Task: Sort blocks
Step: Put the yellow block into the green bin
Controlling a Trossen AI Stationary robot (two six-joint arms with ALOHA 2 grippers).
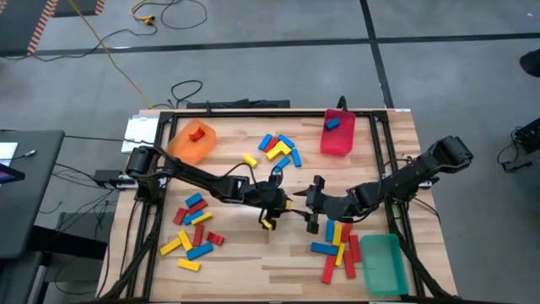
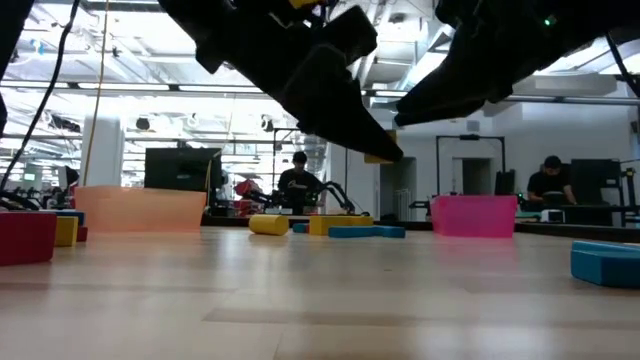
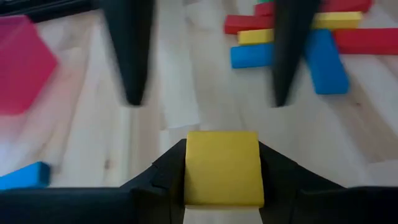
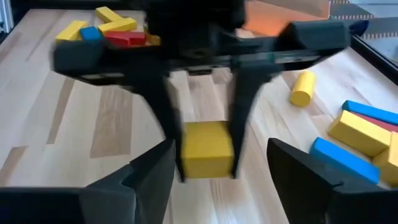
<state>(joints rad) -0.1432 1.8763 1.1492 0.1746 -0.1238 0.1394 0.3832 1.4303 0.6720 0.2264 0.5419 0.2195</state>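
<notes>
The sorting looks barely started; only two blocks sit in bins, and most lie loose on the table (image 1: pixel 253 253). On the left, a scattered cluster of red, blue and yellow blocks (image 1: pixel 194 230) waits unsorted near the front; at the far left the orange bin (image 1: pixel 193 142) holds one red block (image 1: pixel 198 133).

In the middle, a second loose group (image 1: pixel 278 149) lies toward the far side, with a yellow cylinder (image 1: pixel 249 160) just beside it. Nearer, the two arms meet above the table centre: the left gripper (image 3: pixel 222 180) is clamped on a yellow block (image 3: pixel 222 167), held clear of the wood, while the right gripper (image 4: pixel 211 165) faces it with jaws standing wide apart on either side of that same block and, as far as can be seen, not touching it; this looks like a handover between the arms, though which way it runs cannot be told.

Further right, the pink-red bin (image 1: pixel 337 135) at the far side holds one blue block (image 1: pixel 332 124); the green bin (image 1: pixel 384 263) at the near right appears empty; a third pile of blocks (image 1: pixel 337 245) lies just beside it, unsorted. Nearly everything is left to do.
</notes>
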